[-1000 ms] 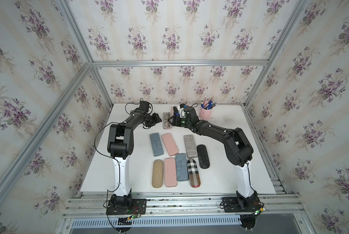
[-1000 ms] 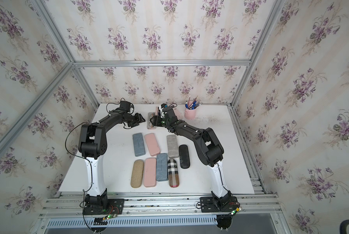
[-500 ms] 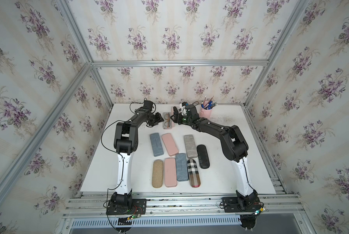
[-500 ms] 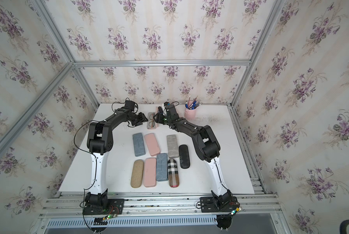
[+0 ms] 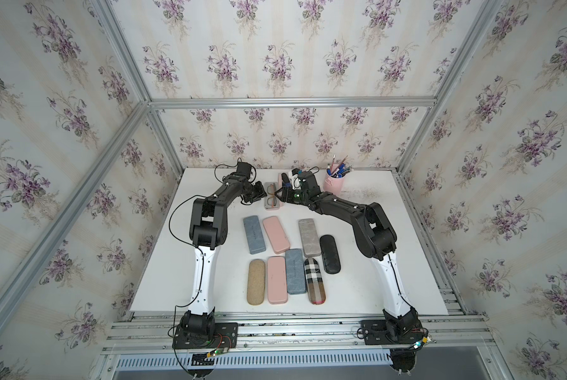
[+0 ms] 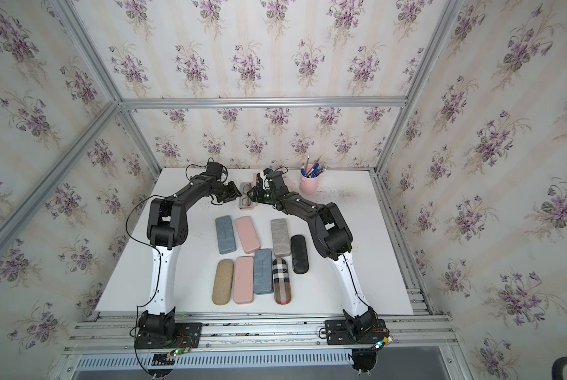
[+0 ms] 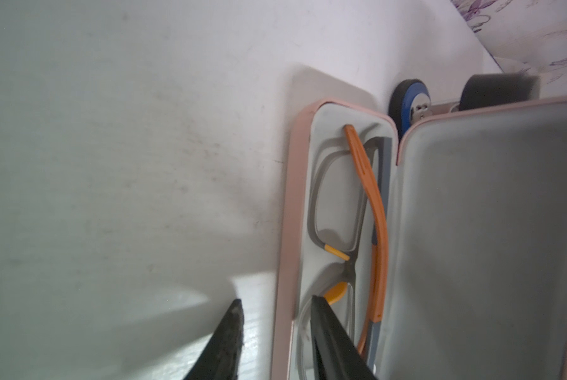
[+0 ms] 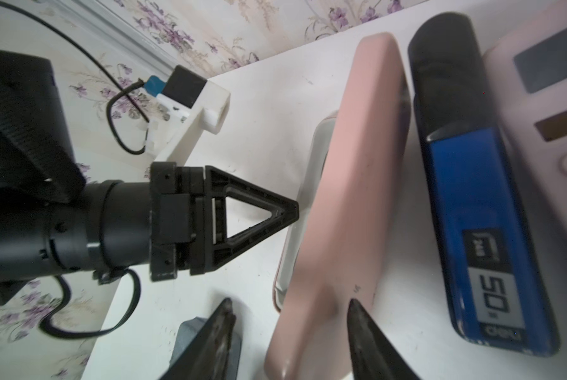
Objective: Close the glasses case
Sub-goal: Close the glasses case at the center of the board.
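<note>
Glasses [image 7: 379, 230] are seen in the open pink case [image 7: 287, 214]; its rim is straddled by the released left hand [image 7: 275, 301], its lid [image 8: 341, 197] by the released right hand [image 8: 288, 302].

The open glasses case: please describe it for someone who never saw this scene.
Near the far edge of the white table, left of the pink pen cup, lies a pink glasses case. It alone is open, showing grey lining and orange-armed glasses.

Violet-flowered wallpaper walls [image 5: 275, 65], aluminium frame rails [image 5: 288, 102], white tabletop [image 5: 348, 289], soft even light.
</note>
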Available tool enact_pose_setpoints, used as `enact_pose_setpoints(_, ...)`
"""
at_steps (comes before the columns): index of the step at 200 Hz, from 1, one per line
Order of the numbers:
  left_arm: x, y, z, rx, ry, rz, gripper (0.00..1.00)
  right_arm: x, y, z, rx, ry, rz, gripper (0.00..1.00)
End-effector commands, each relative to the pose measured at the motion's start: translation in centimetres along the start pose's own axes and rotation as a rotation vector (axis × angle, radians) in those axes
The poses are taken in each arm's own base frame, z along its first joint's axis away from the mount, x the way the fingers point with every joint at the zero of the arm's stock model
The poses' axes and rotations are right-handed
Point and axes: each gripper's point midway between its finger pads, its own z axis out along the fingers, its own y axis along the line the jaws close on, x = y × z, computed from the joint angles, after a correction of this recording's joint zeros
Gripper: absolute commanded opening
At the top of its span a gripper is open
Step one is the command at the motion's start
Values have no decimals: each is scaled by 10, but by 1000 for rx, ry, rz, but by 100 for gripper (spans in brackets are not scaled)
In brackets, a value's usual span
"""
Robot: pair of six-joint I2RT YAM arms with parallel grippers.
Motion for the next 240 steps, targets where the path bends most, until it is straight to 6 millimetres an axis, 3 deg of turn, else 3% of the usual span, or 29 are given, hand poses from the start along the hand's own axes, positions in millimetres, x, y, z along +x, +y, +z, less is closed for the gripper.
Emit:
enact_pose_setpoints(1,6,8,4,-46,24,5,36,-11,-10,-1,7,-35,11,55)
enact_pose_setpoints(104,8,6,7,-55,35,19,25,-11,-11,8,-28,-37,37,51)
enact_pose_setpoints(240,8,1,8,-60,33,40,17,3,-6,19,-63,-2,46,34)
